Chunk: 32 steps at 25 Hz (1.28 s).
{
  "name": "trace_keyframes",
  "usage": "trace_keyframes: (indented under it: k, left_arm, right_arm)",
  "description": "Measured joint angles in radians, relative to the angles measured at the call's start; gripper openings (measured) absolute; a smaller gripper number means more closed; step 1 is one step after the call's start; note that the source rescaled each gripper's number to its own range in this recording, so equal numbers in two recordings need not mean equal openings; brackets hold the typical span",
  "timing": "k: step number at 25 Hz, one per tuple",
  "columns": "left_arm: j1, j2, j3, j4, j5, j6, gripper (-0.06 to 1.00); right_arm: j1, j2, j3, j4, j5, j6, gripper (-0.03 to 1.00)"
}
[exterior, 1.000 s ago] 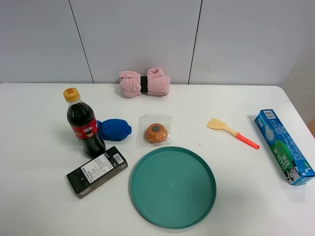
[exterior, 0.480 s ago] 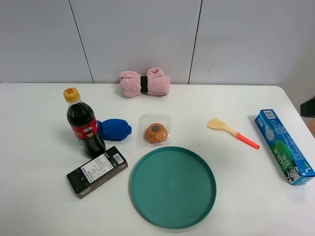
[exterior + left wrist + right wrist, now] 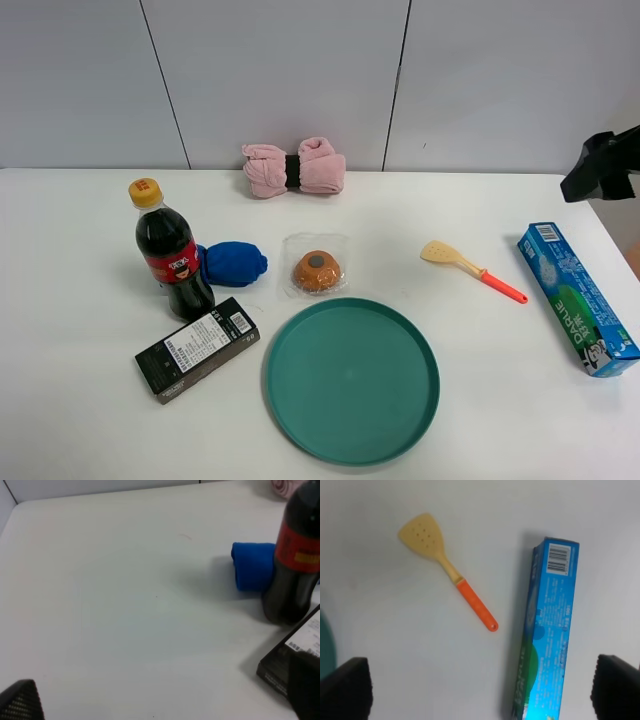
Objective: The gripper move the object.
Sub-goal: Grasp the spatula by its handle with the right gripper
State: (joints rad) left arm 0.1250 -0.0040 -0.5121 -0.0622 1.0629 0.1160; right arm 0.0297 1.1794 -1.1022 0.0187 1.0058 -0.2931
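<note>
The toy spatula (image 3: 470, 267), with a tan slotted blade and an orange-red handle, lies flat on the white table right of centre, blade toward the far left. In the right wrist view the spatula (image 3: 445, 565) lies below and ahead of my right gripper (image 3: 480, 690), whose black fingers (image 3: 345, 687) stand wide apart with nothing between them. My right arm (image 3: 603, 165) shows as a black shape at the right edge, beyond the spatula. My left gripper (image 3: 160, 697) is open and empty over bare table on the left; it is out of the high view.
A green plate (image 3: 350, 380) sits at front centre. A blue box (image 3: 577, 297) lies right of the spatula. A packaged round item (image 3: 316, 268), blue cloth (image 3: 235, 263), cola bottle (image 3: 172, 255), black box (image 3: 197, 348) and pink towel (image 3: 295, 168) are around.
My right arm has come into the high view at the right edge and moved inward. Nothing on the table has moved.
</note>
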Motion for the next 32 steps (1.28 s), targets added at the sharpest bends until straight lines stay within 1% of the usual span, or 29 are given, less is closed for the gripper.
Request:
trace_keyframes:
  k: [3, 5, 10, 12, 15, 20, 24, 28, 32]
  left_arm:
    - [0.000, 0.000, 0.000, 0.000, 0.000, 0.000, 1.00]
    - [0.000, 0.000, 0.000, 0.000, 0.000, 0.000, 1.00]
    - [0.000, 0.000, 0.000, 0.000, 0.000, 0.000, 1.00]
    - [0.000, 0.000, 0.000, 0.000, 0.000, 0.000, 1.00]
    - [0.000, 0.000, 0.000, 0.000, 0.000, 0.000, 1.00]
    - [0.000, 0.000, 0.000, 0.000, 0.000, 0.000, 1.00]
    - [0.000, 0.000, 0.000, 0.000, 0.000, 0.000, 1.00]
    - [0.000, 0.000, 0.000, 0.000, 0.000, 0.000, 1.00]
    - [0.000, 0.000, 0.000, 0.000, 0.000, 0.000, 1.00]
  right_arm:
    - [0.000, 0.023, -0.002, -0.003, -0.008, -0.072, 0.79]
    - [0.000, 0.038, -0.002, -0.004, -0.021, -0.105, 0.74]
    - [-0.001, 0.099, -0.003, -0.004, -0.023, -0.117, 0.61]
    - [-0.001, 0.130, -0.003, -0.004, -0.026, -0.117, 0.59]
    - [-0.001, 0.169, -0.003, -0.010, -0.036, -0.096, 0.58]
    - [-0.010, 0.239, -0.005, -0.097, -0.062, 0.111, 0.58]
    - [-0.010, 0.271, -0.005, -0.160, -0.077, 0.175, 0.58]
    - [-0.010, 0.295, -0.005, -0.189, -0.083, 0.196, 0.60]
    - [-0.011, 0.341, -0.005, -0.185, -0.086, 0.125, 0.60]
